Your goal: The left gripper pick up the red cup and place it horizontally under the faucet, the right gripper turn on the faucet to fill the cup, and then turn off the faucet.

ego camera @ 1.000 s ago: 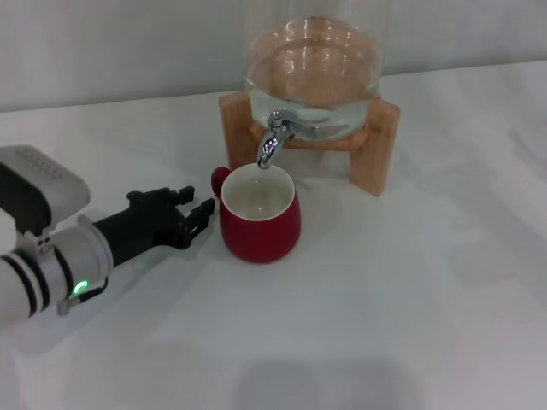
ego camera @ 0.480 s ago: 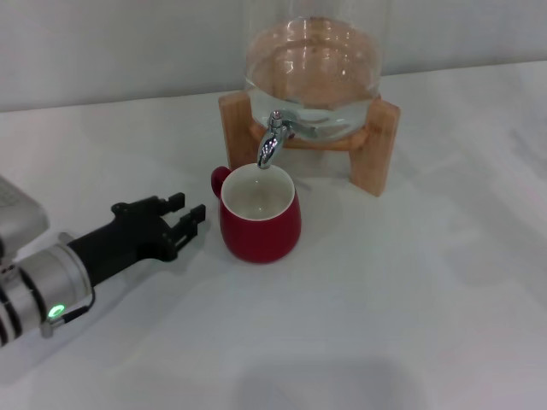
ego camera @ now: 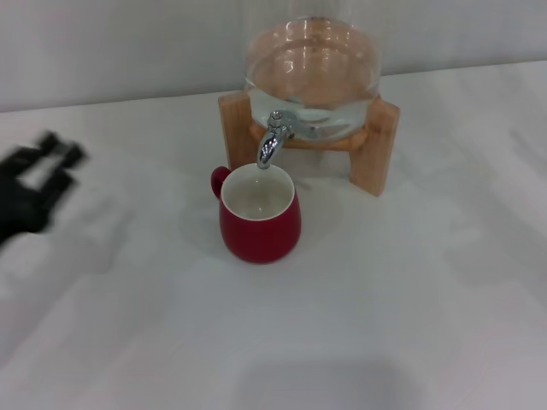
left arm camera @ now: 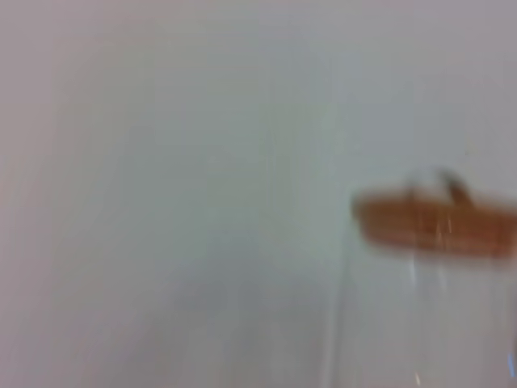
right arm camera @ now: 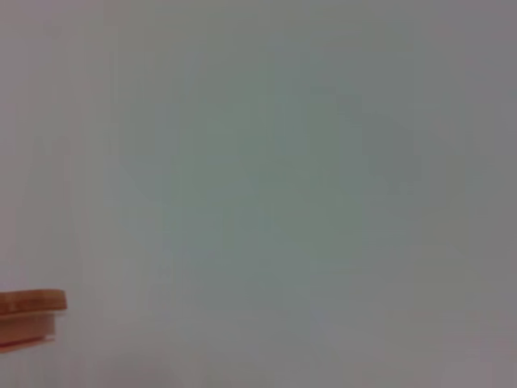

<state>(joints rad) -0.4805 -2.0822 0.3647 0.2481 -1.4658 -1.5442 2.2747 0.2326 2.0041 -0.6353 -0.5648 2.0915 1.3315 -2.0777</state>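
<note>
The red cup (ego camera: 259, 219) is a glossy rounded mug with a white inside and a small loop handle, standing upright on the white counter (ego camera: 393, 290) directly beneath the chrome faucet (ego camera: 272, 143) of the glass jar (ego camera: 312, 73). The left gripper (ego camera: 38, 184) hovers at the counter's left edge, well apart from the cup, its jaws spread and empty.

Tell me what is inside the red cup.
The red cup shows a white inside with no water visible; its bottom is hidden by the rim. The faucet spout hangs just above it.
</note>
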